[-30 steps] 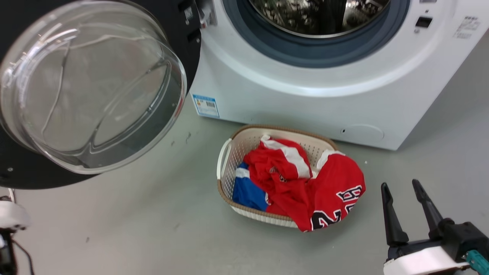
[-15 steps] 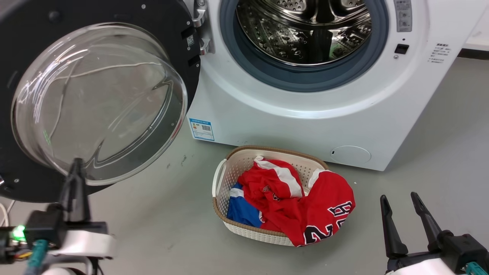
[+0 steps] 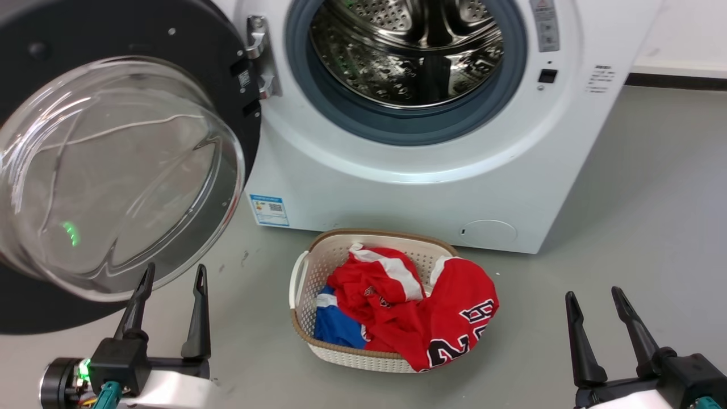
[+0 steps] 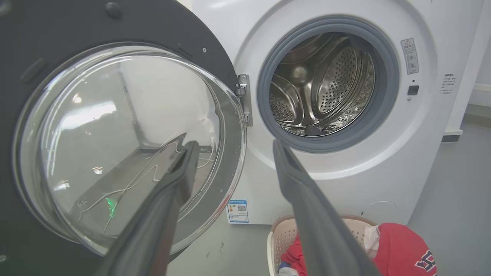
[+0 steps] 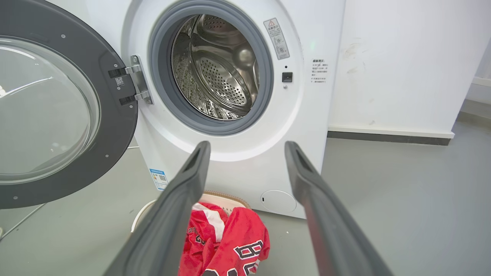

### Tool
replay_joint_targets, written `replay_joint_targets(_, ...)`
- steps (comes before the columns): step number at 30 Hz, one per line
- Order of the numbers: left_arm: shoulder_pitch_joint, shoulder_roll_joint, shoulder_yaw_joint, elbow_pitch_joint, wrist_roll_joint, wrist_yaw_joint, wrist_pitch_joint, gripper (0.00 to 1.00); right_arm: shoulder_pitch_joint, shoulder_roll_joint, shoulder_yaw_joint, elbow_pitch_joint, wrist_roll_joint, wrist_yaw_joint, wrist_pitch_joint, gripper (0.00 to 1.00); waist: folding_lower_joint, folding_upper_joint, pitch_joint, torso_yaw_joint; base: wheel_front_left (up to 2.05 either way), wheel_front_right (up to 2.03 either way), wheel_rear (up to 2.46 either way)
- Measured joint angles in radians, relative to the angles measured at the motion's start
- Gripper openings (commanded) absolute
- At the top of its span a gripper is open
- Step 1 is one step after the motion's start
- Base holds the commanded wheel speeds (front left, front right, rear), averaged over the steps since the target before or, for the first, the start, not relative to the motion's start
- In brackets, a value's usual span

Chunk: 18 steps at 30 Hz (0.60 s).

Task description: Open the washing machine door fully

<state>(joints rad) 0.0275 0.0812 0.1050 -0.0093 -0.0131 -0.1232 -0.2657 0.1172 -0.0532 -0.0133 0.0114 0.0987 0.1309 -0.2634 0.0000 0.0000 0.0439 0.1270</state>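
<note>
Logging washing machine door (image 3: 113, 165) wide ajar, left of washing machine (image 3: 397, 193). Looks stiff, heavy; glass bowl (image 3: 102, 187) slick, likely fragile, so push at black rim (image 3: 170, 40). Left gripper (image 3: 174, 268), right gripper (image 3: 593, 293): both splayed, empty.

From my station I see a smooth grey floor (image 3: 653, 199) across most of the head view, matte with a faint sheen. A few small dark scuffs (image 3: 244, 257) mark it left of centre, and a white speck (image 3: 498, 272) lies further right. At upper right a white wall (image 3: 693, 28) meets the floor along a dark baseboard strip (image 3: 676, 81). My right wrist view shows that wall closer, with faint grey smudges (image 5: 351, 51) and a pale ledge just above the strip. A thin white cable (image 5: 23, 220) trails over the floor at the lower left there. The light is soft and even, and shadows are weak.
</note>
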Motion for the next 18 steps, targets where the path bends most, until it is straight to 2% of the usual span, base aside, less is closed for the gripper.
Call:
replay_joint_targets(9, 0.056, -0.020, -0.029, 0.004, -0.014, 0.027, 0.000, 1.00, 0.035, 0.001, -0.007, -0.053, -0.010, 0.000, 0.000, 1.00, 0.0000, 0.0000, -0.030, -0.067, 0.00, 0.00, 0.00)
replay_joint_targets(18, 0.077, -0.025, -0.046, 0.008, -0.020, 0.062, 0.000, 1.00, 0.053, 0.001, -0.018, -0.103, -0.012, 0.000, 0.000, 1.00, 0.0000, 0.0000, -0.043, -0.099, 0.00, 0.00, 0.00)
